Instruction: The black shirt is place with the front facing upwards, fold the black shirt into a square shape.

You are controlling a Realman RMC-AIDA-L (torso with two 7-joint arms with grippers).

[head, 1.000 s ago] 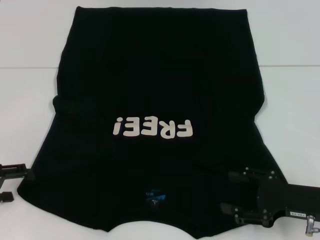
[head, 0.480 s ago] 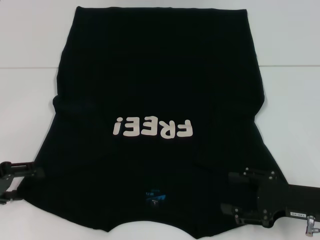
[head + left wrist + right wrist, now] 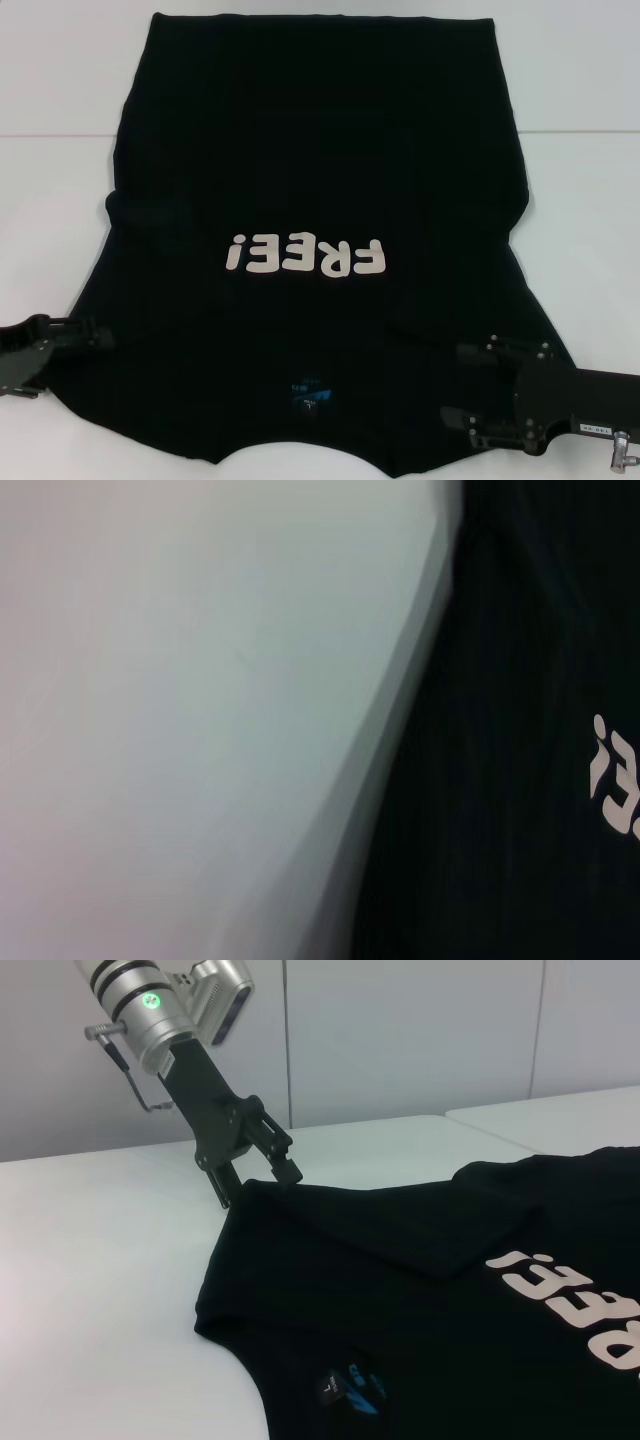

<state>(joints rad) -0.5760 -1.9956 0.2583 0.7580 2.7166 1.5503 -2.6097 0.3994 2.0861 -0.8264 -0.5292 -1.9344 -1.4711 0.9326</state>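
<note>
Right tool sits parted over black shirt near surface's near-right corner. Left tool, fingers spread, straddles left sleeve edge. Shirt lies flat, print up, reaching far edge.

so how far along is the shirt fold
Only the sleeves are folded yet: the black shirt lies flat on the table, print up, both sleeves turned in over the body. In hand: the left pincer is at the edge of the left sleeve, one finger over the cloth, seemingly about to grasp; the right pincer sits open over the right shoulder. The other folds into a square are left.
</note>
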